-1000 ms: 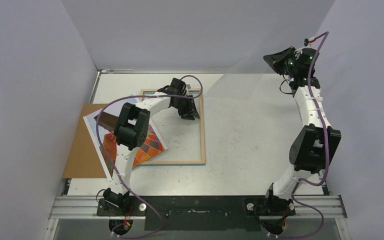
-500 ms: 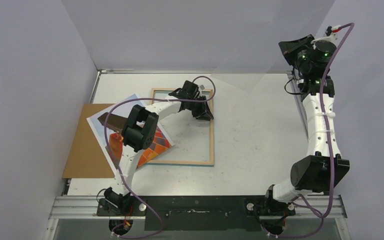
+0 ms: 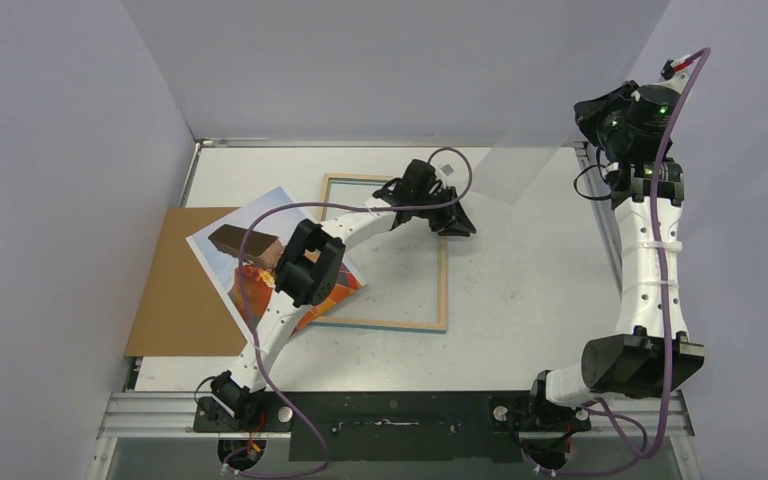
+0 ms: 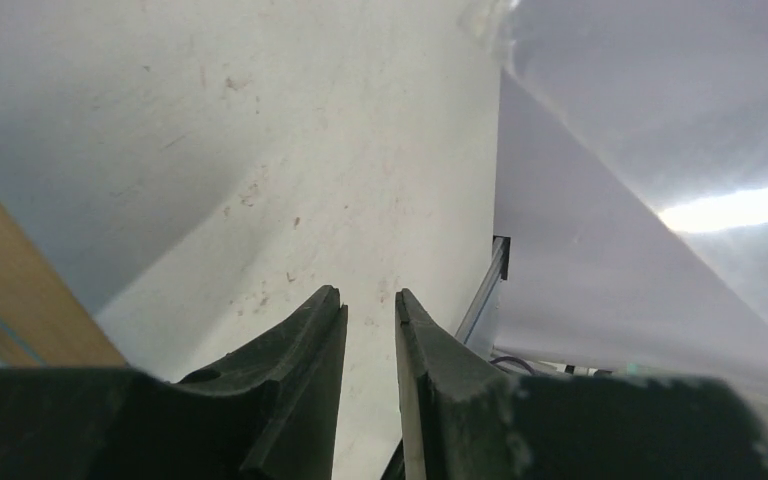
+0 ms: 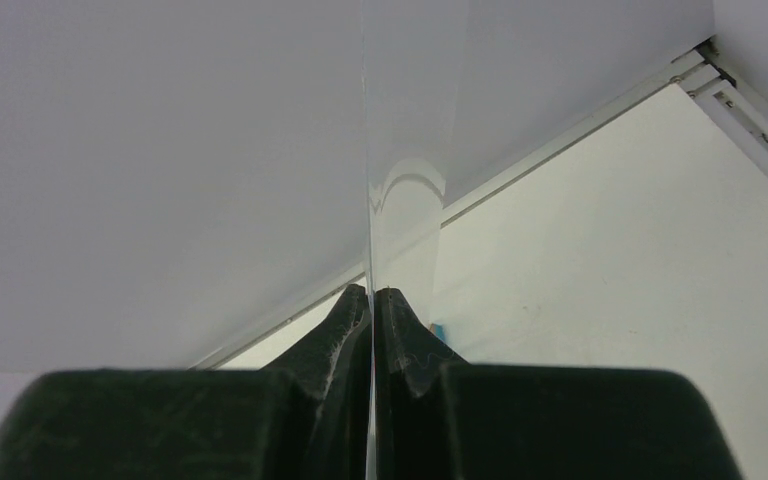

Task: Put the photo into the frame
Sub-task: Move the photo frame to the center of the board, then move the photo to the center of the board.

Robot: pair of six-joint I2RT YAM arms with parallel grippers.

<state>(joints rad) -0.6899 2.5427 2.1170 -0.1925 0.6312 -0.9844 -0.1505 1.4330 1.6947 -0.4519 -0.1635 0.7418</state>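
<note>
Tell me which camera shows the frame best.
Top external. The frame lies there in full outline, wood-coloured back up, its left part under the left arm and the photo. Left wrist catches only a tan strip, likely one rail. Right wrist shows none: just the right claw pinching a clear sheet.

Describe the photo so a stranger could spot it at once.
On the left half of the table, under the left arm, the photo lies tilted, partly on the brown backing board and partly over the left side of the frame. Unlike the plain board and the wood-coloured frame, it shows orange patterned patches and a brown basket on pale blue.
</note>
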